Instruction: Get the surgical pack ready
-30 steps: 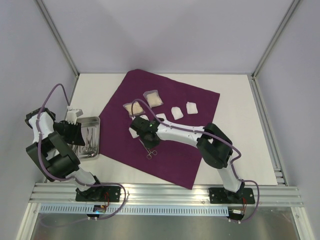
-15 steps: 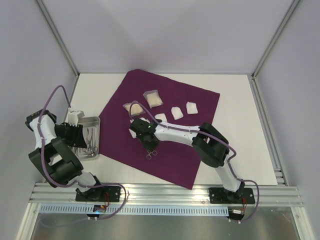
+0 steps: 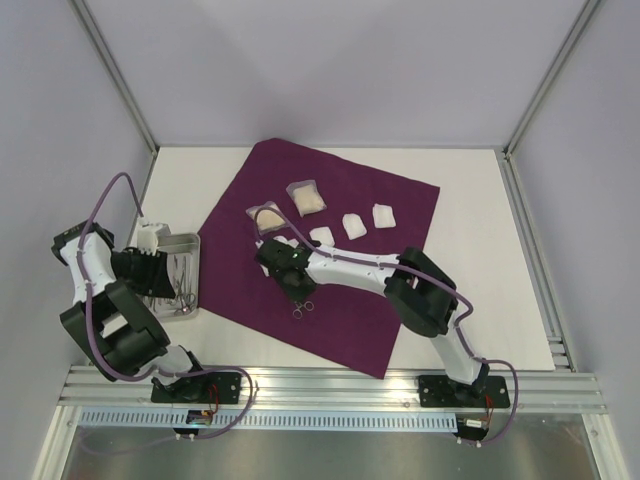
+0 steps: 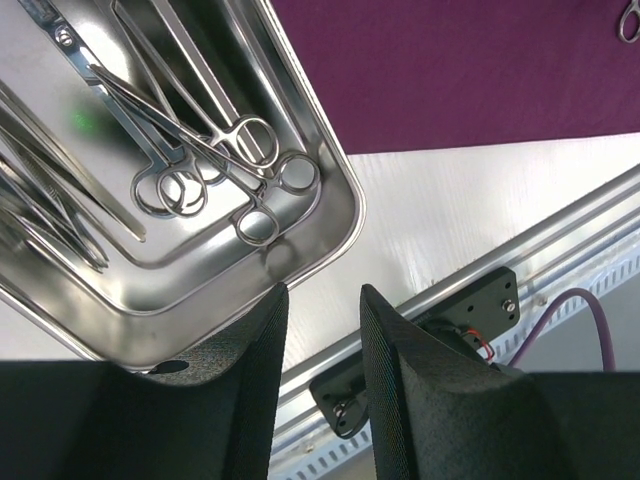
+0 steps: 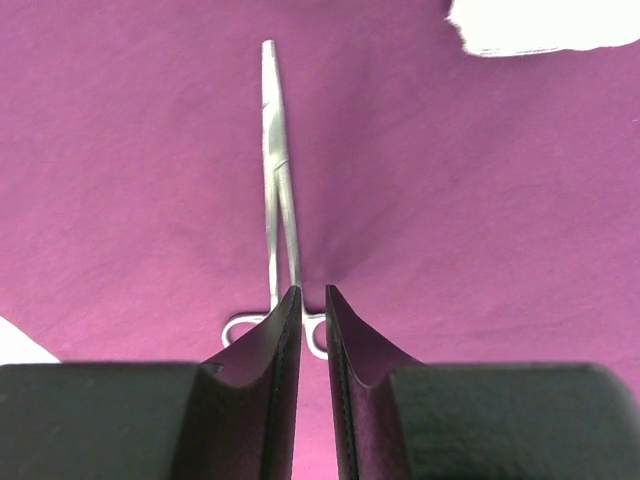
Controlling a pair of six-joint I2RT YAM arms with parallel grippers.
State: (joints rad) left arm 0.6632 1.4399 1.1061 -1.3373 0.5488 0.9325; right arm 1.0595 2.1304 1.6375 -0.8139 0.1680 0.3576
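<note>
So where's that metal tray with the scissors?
Overhead view: the steel tray sits on the table's left side, right beside the purple drape's left edge.

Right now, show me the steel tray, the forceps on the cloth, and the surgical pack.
steel tray point(image 4: 220, 295): left wrist view, on its near side wall.
forceps point(image 5: 278, 200): right wrist view, mid-shaft.
surgical pack point(image 3: 340, 330): top view, bare purple fabric toward the front corner.

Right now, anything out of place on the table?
The surgical pack lies spread but turned at an angle to the table. One pair of forceps lies alone on it, below the right gripper; the other instruments sit in the tray. Nothing spilled or damaged.
</note>
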